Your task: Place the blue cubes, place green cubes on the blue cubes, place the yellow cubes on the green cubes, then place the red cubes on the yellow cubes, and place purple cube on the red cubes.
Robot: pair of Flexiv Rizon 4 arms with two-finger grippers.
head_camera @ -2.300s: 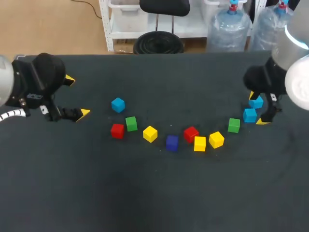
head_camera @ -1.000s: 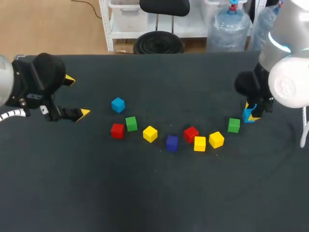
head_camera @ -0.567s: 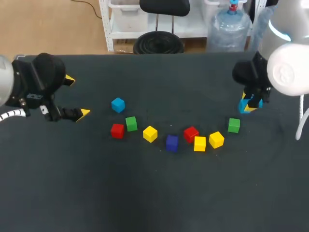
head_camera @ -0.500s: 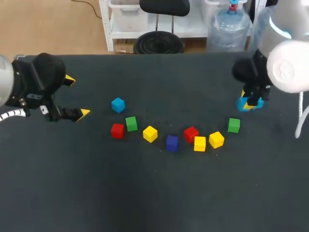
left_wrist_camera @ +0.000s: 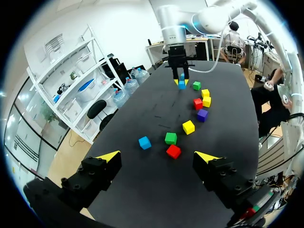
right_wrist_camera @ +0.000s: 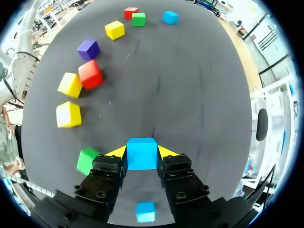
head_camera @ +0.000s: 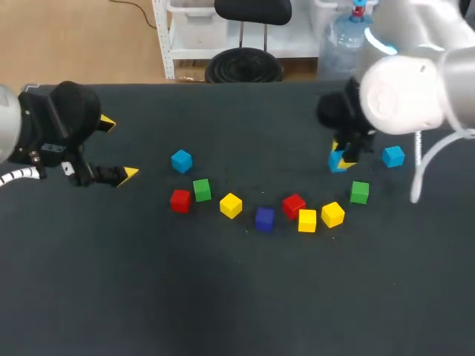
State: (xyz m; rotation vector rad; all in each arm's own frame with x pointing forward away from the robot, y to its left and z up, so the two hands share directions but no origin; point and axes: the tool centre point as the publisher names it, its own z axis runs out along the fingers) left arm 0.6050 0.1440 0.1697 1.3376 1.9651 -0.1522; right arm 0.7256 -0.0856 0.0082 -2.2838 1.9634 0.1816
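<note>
My right gripper [head_camera: 341, 159] is shut on a blue cube [right_wrist_camera: 141, 153], held just above the table right of centre. A second blue cube [head_camera: 393, 156] lies to its right, a third blue cube [head_camera: 181, 160] at the left. In an arc along the table lie a red cube [head_camera: 180, 200], green cube [head_camera: 202, 190], yellow cube [head_camera: 231, 205], purple cube [head_camera: 264, 218], red cube [head_camera: 294, 205], two yellow cubes [head_camera: 307, 220] [head_camera: 332, 214] and a green cube [head_camera: 360, 192]. My left gripper [head_camera: 119, 148] stands open at the far left, with nothing between its fingers [left_wrist_camera: 110, 156].
The dark table [head_camera: 237, 297] has bare room in front of the arc of cubes and behind it. In the left wrist view the row of cubes runs ahead of the open left gripper [left_wrist_camera: 158, 156], the red cube [left_wrist_camera: 173, 151] nearest.
My right gripper has lifted one blue cube off the right end of the table and carried it left toward the middle, leaving the other blue cube behind. The left arm has not moved.
</note>
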